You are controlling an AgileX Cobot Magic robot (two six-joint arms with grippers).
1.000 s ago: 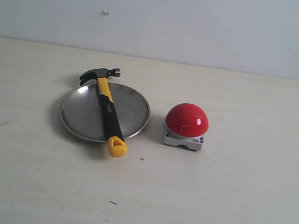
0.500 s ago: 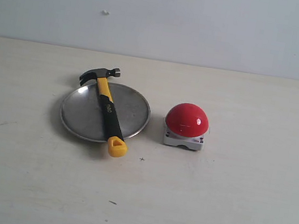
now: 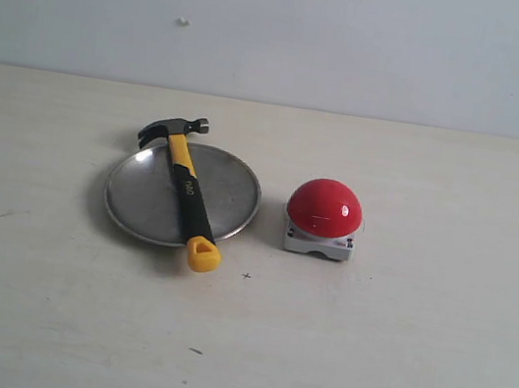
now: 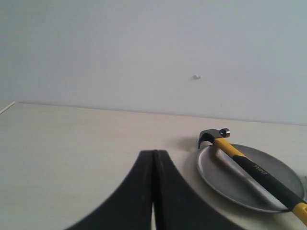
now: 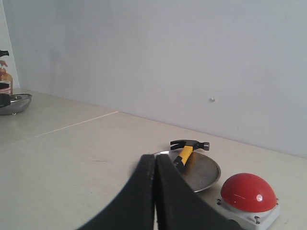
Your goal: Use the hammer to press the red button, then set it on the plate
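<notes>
Grippers sit nearest, two of them, each seen only from its own wrist camera. The left gripper point(image 4: 153, 154) has its black jaws pressed flat together with nothing between them, and the right gripper point(image 5: 155, 157) is the same, jaws together and empty. Neither touches any object, and both are well apart from the things on the pale counter point(image 3: 380, 364). In the exterior view a dark sliver at the right edge is too small to identify. Farther in, the counter carries three task things, one of each. The single claw hammer point(image 3: 187, 192) lies across the single round metal plate point(image 3: 139, 199). Its yellow looped end overhangs the near rim, its black-and-yellow handle runs diagonally over the dish, and its dark steel head pokes out past the far rim on the left. Just beside the plate on the right, apart from it, stands the one red button point(image 3: 325, 206), a glossy dome on a small grey square base, with nothing on it. Two small dark marks dot the counter nearer than the plate. Beyond everything rises a plain pale wall point(image 3: 365, 42) with one small speck point(image 3: 182, 22) on it. Off to the side in the right wrist view, far back, stand one bottle point(image 5: 4, 72) and one shiny metal bowl point(image 5: 14, 103).
</notes>
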